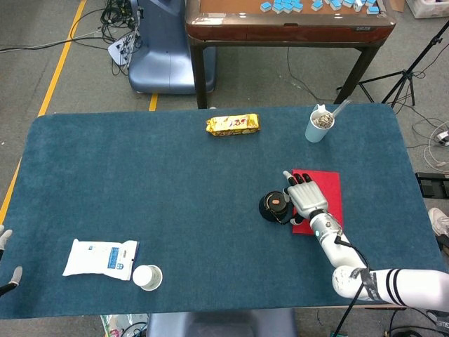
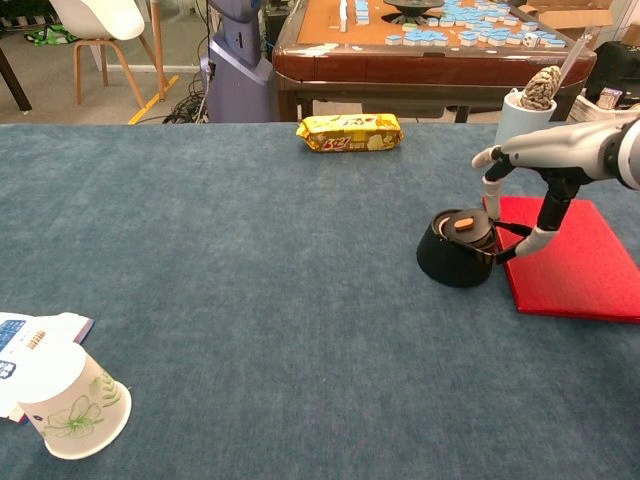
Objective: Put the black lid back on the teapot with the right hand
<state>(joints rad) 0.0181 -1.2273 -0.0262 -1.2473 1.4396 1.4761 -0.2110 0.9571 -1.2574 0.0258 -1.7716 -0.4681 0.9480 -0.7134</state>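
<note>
Table clutter, non-task.
Yellow snack pack (image 1: 232, 124) far edge; white cup (image 1: 320, 126) far right; paper cup (image 2: 72, 405) upside down beside white packet (image 1: 101, 258).

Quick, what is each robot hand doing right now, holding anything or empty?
Right hand: open, fingers spread, holding nothing, beside the black teapot with its lid on.
Left hand: only fingertips at the frame edge; cannot be told.

Landmark = teapot (image 2: 458, 259), right of table (image 1: 175, 175) centre. Lid (image 2: 464, 224) sits on its top. Mat (image 2: 570, 258) touches teapot's right side; right hand (image 2: 540, 165) hangs above teapot's right edge & mat. Cup w/ filling (image 1: 320, 126) behind teapot, to its right. Snack pack (image 1: 233, 124) behind, to its left. Pouch (image 1: 101, 258) & upside-down cup (image 1: 148, 276) far left, nearer front edge, touching.
</note>
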